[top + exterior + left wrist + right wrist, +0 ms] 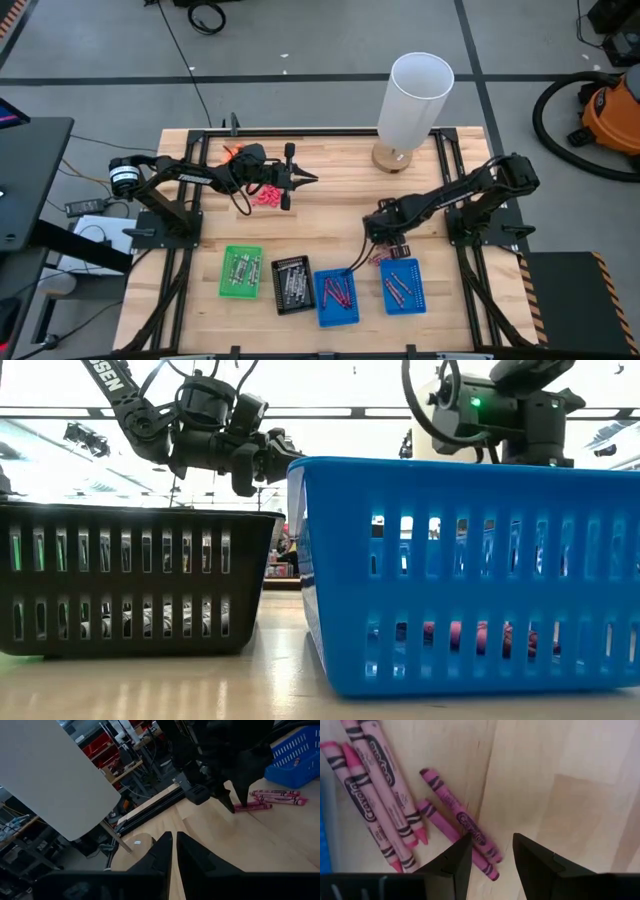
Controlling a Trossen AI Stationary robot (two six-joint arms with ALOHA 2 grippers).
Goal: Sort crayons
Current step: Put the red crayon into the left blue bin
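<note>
We see the loose crayons (380, 805) lying flat on the wooden bench (340, 190), just beside the rightmost blue tray (402, 284); in the right wrist view four pink ones lie parallel, side by side, tips pointing along the bench, and two magenta ones (460, 822) lie on a similar slant just beside them. The right pincer (492, 852) hovers over the magenta pair, its fingers spread with nothing between them. More maroon crayons (337, 292) lie in the two blue trays, silvery ones (240, 270) in the green tray (241, 272) and the black tray (292, 285). A small pink heap (266, 196) rests near the left pincer (310, 179), which is raised over the bench's far side with fingers nearly together and empty. A white cylinder (414, 100) stands at the far edge. Beyond the bench we make out grey floor, an orange vacuum (610, 115) and shelving (107, 745).
</note>
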